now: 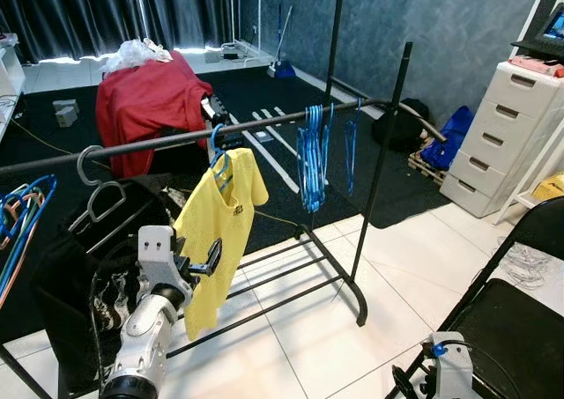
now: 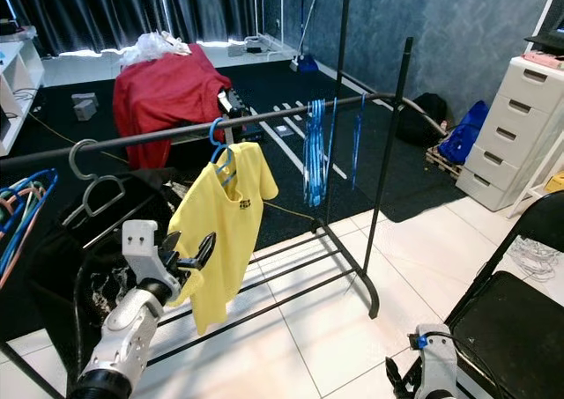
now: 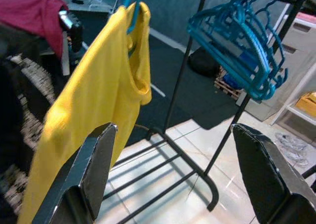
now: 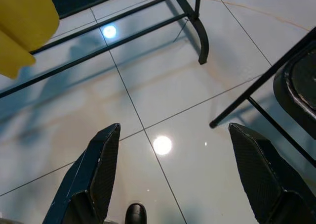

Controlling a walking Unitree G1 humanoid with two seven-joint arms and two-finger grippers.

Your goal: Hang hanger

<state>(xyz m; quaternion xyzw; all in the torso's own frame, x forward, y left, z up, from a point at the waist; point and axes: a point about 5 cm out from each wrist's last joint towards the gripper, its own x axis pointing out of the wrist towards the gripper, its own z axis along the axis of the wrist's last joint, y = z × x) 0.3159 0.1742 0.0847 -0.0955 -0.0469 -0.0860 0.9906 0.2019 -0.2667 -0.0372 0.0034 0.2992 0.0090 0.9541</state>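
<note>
Left gripper (image 2: 189, 249) raised, jaws apart and empty — the yellow T-shirt (image 1: 216, 232) on its blue plastic hanger (image 1: 218, 157) hangs just ahead of the fingertips, hooked over the black metal garment rail (image 1: 264, 128). Past the jaws, further along the rail: a bunch of empty blue hangers (image 3: 242, 51). Right gripper (image 4: 173, 174) low, jaws apart, nothing between them — glossy white floor tile (image 4: 148, 85) below, black folding chair (image 1: 515, 320) just beside.
</note>
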